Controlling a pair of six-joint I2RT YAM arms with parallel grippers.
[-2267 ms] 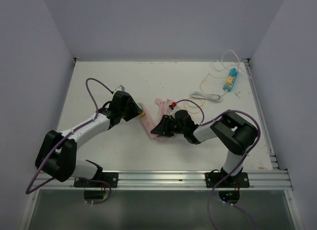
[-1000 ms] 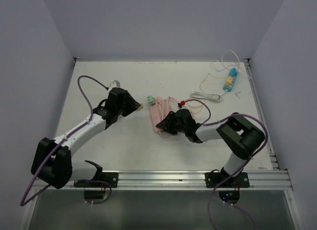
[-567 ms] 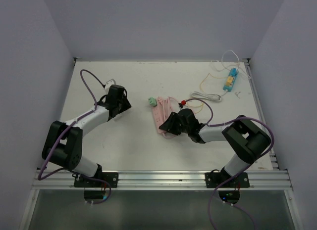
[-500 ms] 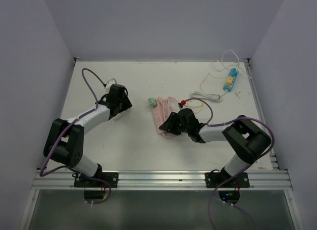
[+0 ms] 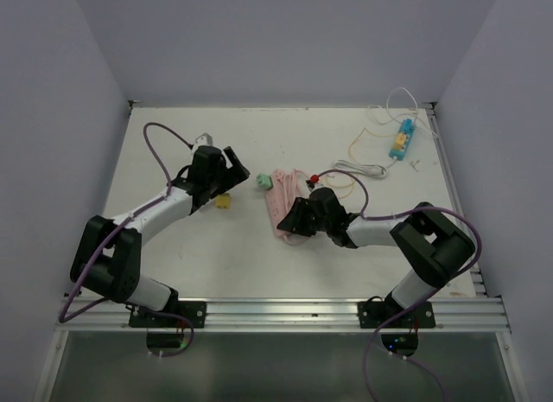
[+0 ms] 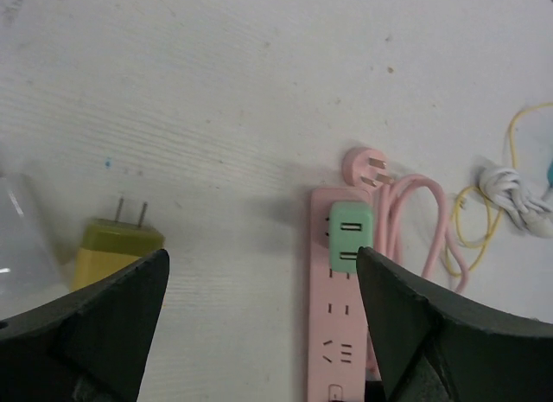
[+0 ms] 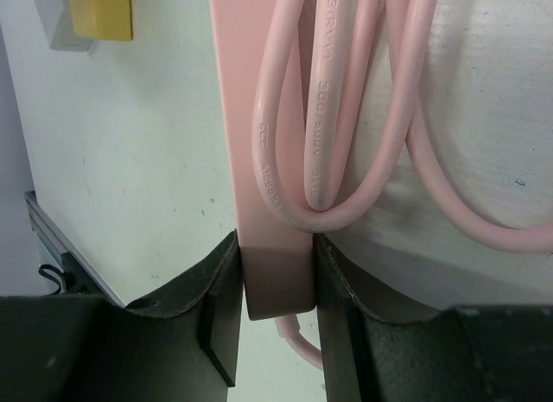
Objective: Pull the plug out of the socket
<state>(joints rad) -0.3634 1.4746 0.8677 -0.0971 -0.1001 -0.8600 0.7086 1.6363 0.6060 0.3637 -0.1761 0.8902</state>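
Your yellow plug (image 5: pixel 222 201) lies loose on the table (image 5: pixel 225 264), apart from the pink power strip (image 5: pixel 278 210).
From above, you see the left gripper (image 5: pixel 235 170) just beside the plug, fingers spread. Your left wrist view shows the plug's prongs bare, a green adapter (image 6: pixel 352 233) seated in the strip. Your right wrist view has the right gripper (image 7: pixel 275 307) pinching the strip's end.

Bare table (image 6: pixel 233 160) between yellow plug (image 6: pixel 115 253) and pink strip (image 6: pixel 339 341) (cord (image 7: pixel 321 91) crowds strip's right).
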